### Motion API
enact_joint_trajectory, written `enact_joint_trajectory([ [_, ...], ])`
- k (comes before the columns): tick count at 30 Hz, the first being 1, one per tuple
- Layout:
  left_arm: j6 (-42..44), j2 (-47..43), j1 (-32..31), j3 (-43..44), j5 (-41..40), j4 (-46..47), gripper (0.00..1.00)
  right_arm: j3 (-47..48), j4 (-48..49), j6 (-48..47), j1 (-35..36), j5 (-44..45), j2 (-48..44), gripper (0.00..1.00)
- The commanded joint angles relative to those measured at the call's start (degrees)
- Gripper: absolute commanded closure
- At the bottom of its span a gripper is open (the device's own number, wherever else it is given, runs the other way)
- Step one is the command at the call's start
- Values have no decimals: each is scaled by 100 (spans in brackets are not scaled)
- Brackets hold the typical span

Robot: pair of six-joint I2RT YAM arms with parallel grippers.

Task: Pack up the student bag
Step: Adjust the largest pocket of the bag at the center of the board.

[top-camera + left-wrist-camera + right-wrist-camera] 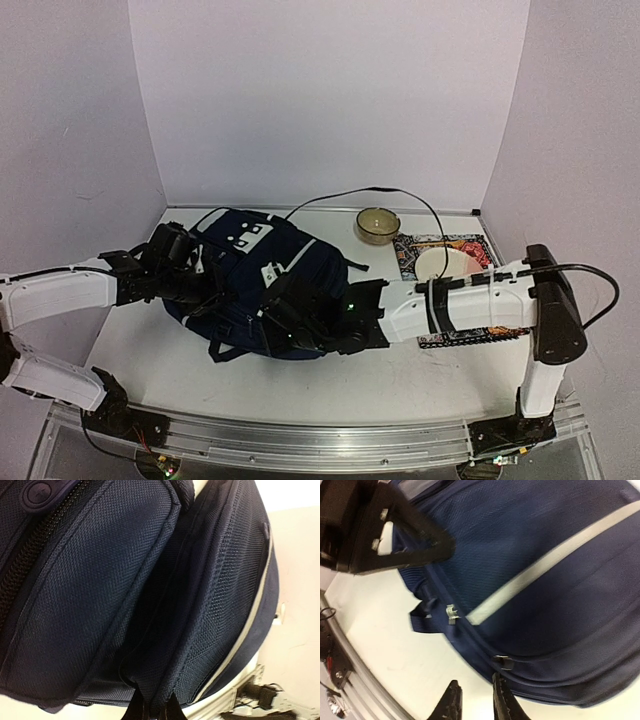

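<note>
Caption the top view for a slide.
Both arms meet at the navy bag; a bowl, and a plate on a mat, sit beside it.

My right gripper [474,704] hangs with its fingers slightly parted over the white table [380,650], just beside the student bag [545,520]; a grey stripe [555,562] crosses its navy fabric above a metal zipper pull [451,614]

Open table [400,385] before the student bag [300,262]; bowl [377,225], placemat [475,245] at right rear.
</note>
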Motion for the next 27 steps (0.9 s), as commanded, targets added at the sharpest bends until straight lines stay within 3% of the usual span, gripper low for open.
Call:
enact_joint_trajectory([
  [1, -662, 24, 23, 454, 491, 1181, 100, 17, 590, 280, 17, -551, 203, 70],
  [8, -959, 100, 16, 446, 656, 1497, 100, -169, 1035, 627, 10, -405, 376, 61],
  [14, -981, 125, 11, 429, 761, 1503, 100, -275, 1021, 830, -82, -1, 442, 60],
  [27, -1020, 85, -64, 332, 793, 1533, 100, 83, 1369, 529, -265, 13, 780, 63],
])
